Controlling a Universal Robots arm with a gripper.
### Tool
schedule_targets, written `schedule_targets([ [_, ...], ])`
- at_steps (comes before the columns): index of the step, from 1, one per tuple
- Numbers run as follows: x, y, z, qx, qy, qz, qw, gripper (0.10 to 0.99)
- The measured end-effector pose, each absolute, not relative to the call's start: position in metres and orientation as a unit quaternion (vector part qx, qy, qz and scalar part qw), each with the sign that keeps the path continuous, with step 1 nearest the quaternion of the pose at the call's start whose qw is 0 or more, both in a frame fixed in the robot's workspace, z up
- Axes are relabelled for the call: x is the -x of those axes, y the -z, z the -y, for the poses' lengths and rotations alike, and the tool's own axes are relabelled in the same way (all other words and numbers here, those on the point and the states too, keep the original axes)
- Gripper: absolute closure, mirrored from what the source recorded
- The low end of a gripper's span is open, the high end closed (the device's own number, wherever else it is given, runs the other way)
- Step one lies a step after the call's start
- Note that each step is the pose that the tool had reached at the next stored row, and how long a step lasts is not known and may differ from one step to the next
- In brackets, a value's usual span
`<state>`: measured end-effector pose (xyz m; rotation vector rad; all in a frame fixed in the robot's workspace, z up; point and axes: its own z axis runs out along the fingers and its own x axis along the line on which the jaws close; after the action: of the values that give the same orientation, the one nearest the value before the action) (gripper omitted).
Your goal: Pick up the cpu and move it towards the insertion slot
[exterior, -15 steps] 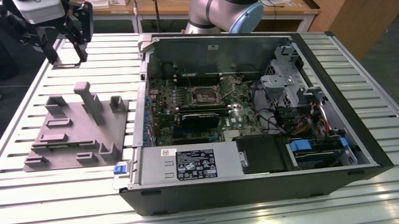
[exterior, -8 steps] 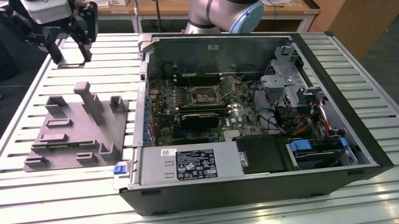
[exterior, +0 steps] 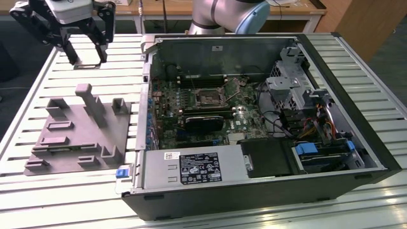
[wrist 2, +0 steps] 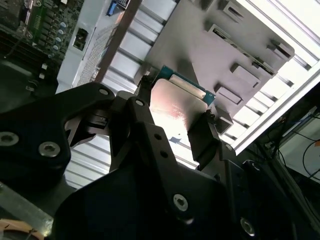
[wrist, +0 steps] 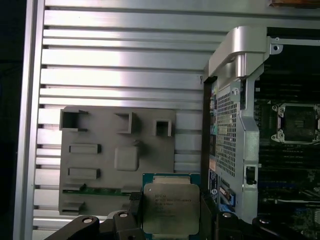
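Observation:
In the exterior view my gripper hangs high over the table's far corner at that view's left, above and behind the grey fixture. It is shut on the cpu, a thin pale plate between the black fingers. In the first wrist view the cpu shows a silver-grey top and a green rim, clamped at its two sides by the gripper. Its shiny face fills the gap in the second wrist view. The insertion slot, a dark square socket in a silver frame, lies on the green board inside the open case, well off to the exterior view's right; the first wrist view shows the slot too.
A grey plastic fixture with upright posts and pockets lies on the slatted aluminium table. The case wall stands between the gripper and the board. Cables, drive cages and a power supply crowd the case.

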<state>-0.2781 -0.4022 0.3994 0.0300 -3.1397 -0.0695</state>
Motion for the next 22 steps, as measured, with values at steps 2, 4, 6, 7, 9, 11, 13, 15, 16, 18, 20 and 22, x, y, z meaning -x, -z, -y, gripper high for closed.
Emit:
schedule_targets([
  [2, 0.273, -0.399, 0.402, -0.010, 0.022, 1.000, 0.000, 0.541],
  [4, 0.268, -0.399, 0.402, -0.010, 0.022, 1.000, 0.000, 0.541],
  [6, 0.263, -0.399, 0.402, -0.010, 0.022, 1.000, 0.000, 0.541],
  [7, 0.260, -0.399, 0.402, -0.010, 0.022, 1.000, 0.000, 0.541],
  [9, 0.256, -0.399, 0.402, -0.010, 0.022, 1.000, 0.000, 0.541],
  [11, 0.252, -0.399, 0.402, -0.010, 0.022, 1.000, 0.000, 0.541],
  [13, 0.248, -0.399, 0.402, -0.010, 0.022, 1.000, 0.000, 0.541],
  [15, 0.245, -0.399, 0.401, -0.010, 0.022, 1.000, 0.000, 0.541],
  [16, 0.243, -0.399, 0.401, -0.010, 0.022, 1.000, 0.000, 0.541],
  [18, 0.240, -0.399, 0.401, -0.010, 0.022, 1.000, 0.000, 0.541],
  [20, 0.237, -0.399, 0.401, -0.010, 0.022, 1.000, 0.000, 0.541],
  [22, 0.233, -0.399, 0.401, -0.010, 0.022, 1.000, 0.000, 0.541],
])
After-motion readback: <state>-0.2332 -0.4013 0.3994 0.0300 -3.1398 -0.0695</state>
